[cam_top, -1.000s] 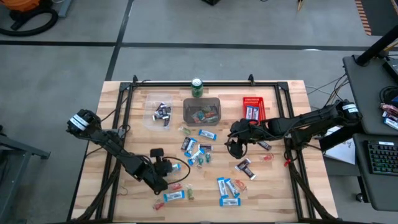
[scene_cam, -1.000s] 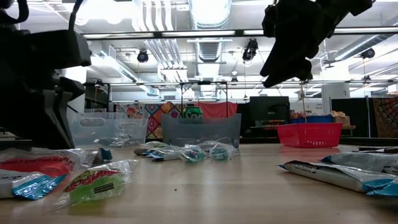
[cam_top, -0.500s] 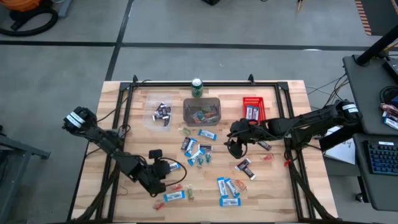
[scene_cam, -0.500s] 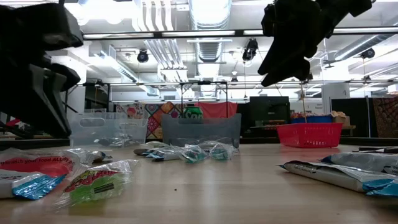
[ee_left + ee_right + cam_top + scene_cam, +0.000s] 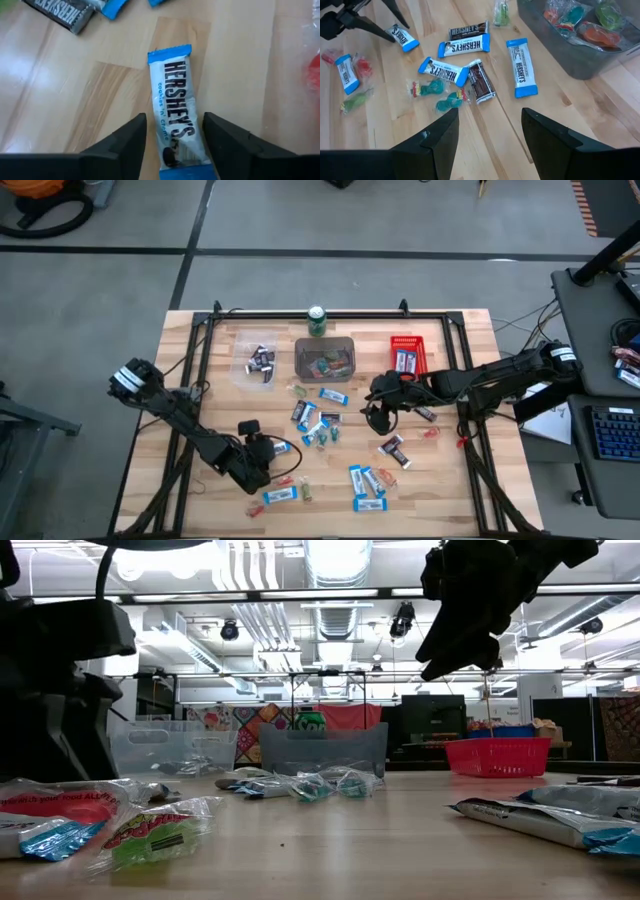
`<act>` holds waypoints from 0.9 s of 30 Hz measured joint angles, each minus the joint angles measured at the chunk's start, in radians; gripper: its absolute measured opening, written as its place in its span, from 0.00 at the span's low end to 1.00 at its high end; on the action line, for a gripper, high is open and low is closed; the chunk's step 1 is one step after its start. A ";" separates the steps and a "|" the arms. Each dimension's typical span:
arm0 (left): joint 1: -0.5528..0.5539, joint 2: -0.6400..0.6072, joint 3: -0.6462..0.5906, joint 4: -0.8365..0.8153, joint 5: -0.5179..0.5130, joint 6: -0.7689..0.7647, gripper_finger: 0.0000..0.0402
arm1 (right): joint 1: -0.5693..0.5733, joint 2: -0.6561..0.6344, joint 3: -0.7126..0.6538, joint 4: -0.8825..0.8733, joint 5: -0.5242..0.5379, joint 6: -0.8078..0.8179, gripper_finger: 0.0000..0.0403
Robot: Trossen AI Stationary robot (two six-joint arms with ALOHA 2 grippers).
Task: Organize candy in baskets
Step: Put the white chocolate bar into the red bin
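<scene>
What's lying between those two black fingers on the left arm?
A blue-and-white Hershey's bar lies flat on the wood between the left gripper's open fingers, seen in the left wrist view.

left arm: reaches from the table's left edge toward the front middle, low over the surface | left gripper (image 5: 272, 448): fingers (image 5: 125, 145) spread apart, nothing clamped between them | right arm: stretched in from the right edge toward the centre | right gripper (image 5: 374, 412): raised above the table, fingers (image 5: 437, 137) parted, holding nothing

green drink can (image 5: 317, 320) upright at table's far edge | wooden table (image 5: 450, 490) | keyboard (image 5: 612, 433) on side desk
</scene>
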 joint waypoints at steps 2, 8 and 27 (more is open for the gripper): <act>-0.001 0.012 -0.002 0.003 0.002 -0.019 0.43 | 0.000 0.000 0.000 0.001 0.000 -0.001 0.51; -0.003 0.012 -0.002 0.007 0.015 -0.016 0.22 | 0.000 0.000 0.000 0.019 0.000 -0.004 0.51; 0.028 -0.170 0.013 0.006 -0.516 0.307 0.07 | 0.028 0.130 -0.012 0.426 0.053 -0.049 0.51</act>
